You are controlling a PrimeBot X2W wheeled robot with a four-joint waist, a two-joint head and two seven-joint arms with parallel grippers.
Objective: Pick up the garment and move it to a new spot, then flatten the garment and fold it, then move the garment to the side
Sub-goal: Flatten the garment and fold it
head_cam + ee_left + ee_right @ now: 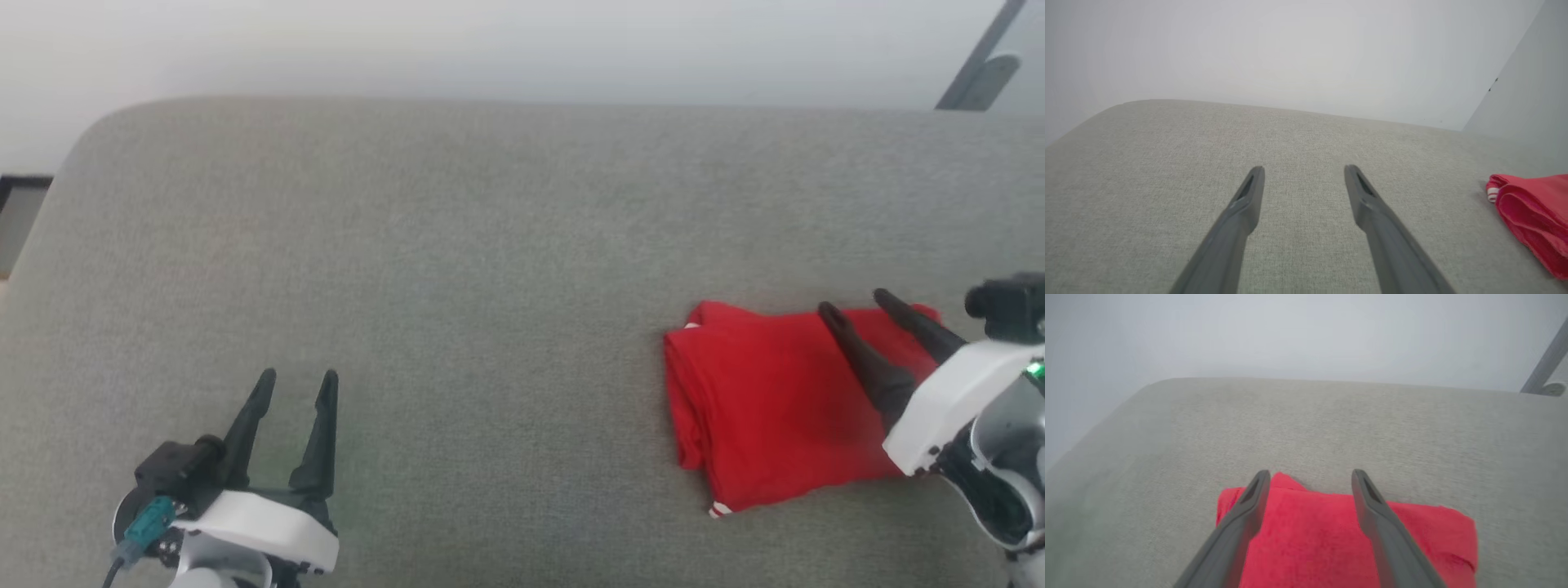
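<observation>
Spread right pincer [852, 301], folded garment [767, 400] beneath

— What's it all sitting on?
— A grey, cloth-covered tabletop [457, 245], rounded at its far left corner.
— Anything on it?
— One red shirt [767, 408], folded into a thick packet. It lies flat toward the right, with striped trim peeking out.

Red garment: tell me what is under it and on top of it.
The folded garment lies on the grey upholstered surface. The right gripper, open, is over its right part; contact is unclear. The folds hide its inner layers and the surface beneath.
</observation>
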